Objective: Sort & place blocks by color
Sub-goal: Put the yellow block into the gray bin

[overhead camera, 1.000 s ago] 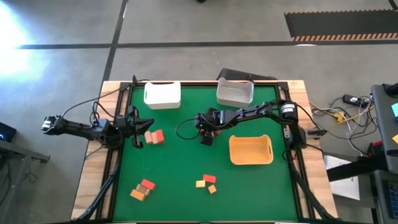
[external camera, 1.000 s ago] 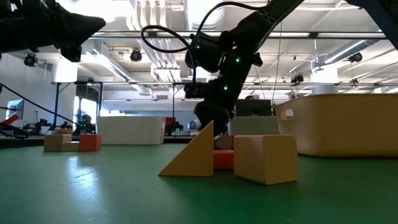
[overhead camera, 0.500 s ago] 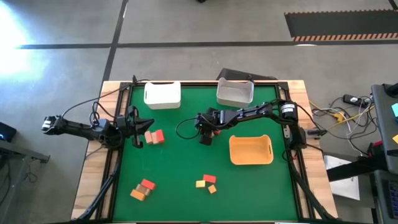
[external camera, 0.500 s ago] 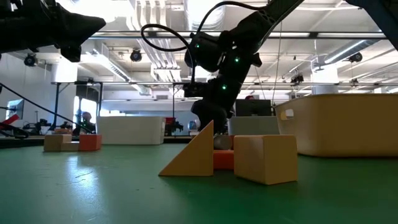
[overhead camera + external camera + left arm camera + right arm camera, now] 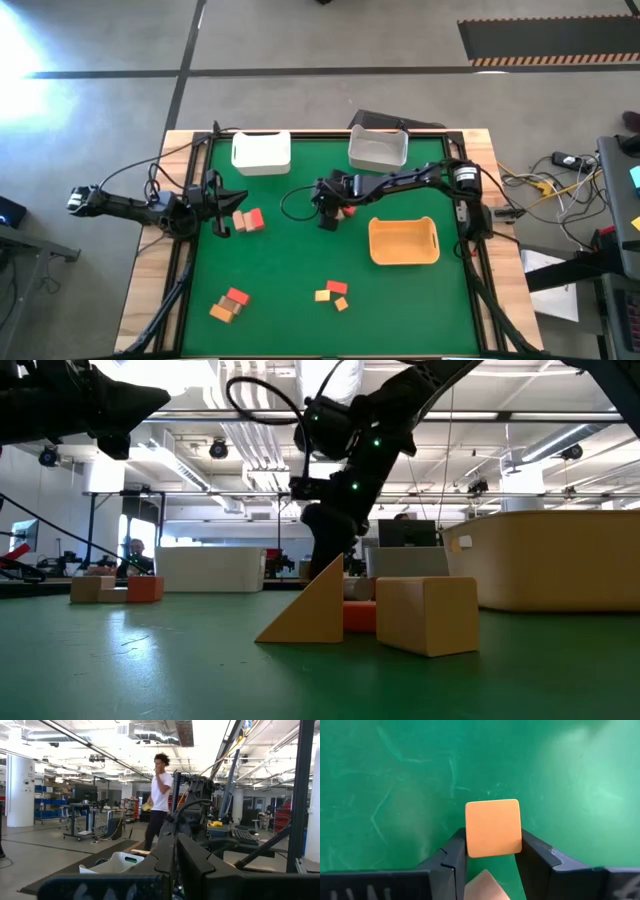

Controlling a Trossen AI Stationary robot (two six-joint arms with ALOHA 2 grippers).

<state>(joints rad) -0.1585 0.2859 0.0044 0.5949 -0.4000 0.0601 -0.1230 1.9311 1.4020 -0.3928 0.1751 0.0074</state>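
My right gripper (image 5: pixel 329 207) hangs over the middle of the green mat, shut on a small orange square block (image 5: pixel 493 827). A paler tan shape (image 5: pixel 485 889) shows farther back between its fingers. My left gripper (image 5: pixel 222 209) waits shut at the mat's left side, beside a tan and a red block (image 5: pixel 247 220). Two more groups of blocks lie flat on the mat near its near edge (image 5: pixel 230 303) (image 5: pixel 333 293). In the low view an orange wedge (image 5: pixel 310 610), a red block (image 5: pixel 358 617) and a tan cube (image 5: pixel 425 615) stand in front. My right gripper pinches the orange block by two opposite side faces (image 5: pixel 468 832), one finger on each. The fingers (image 5: pixel 455 857) come from above, pointing down at the mat. The block's square face looks up toward the wrist camera; in the low view the wedge hides the fingertips.
A white bin and a grey bin stand along the mat's far edge. An orange tray (image 5: pixel 403 241) sits right of the right gripper. A black frame borders the mat. Open mat lies between the block groups. A person stands in the room beyond (image 5: pixel 159 795).
My right gripper has moved up and slightly toward the far-left, and has shut on the block.
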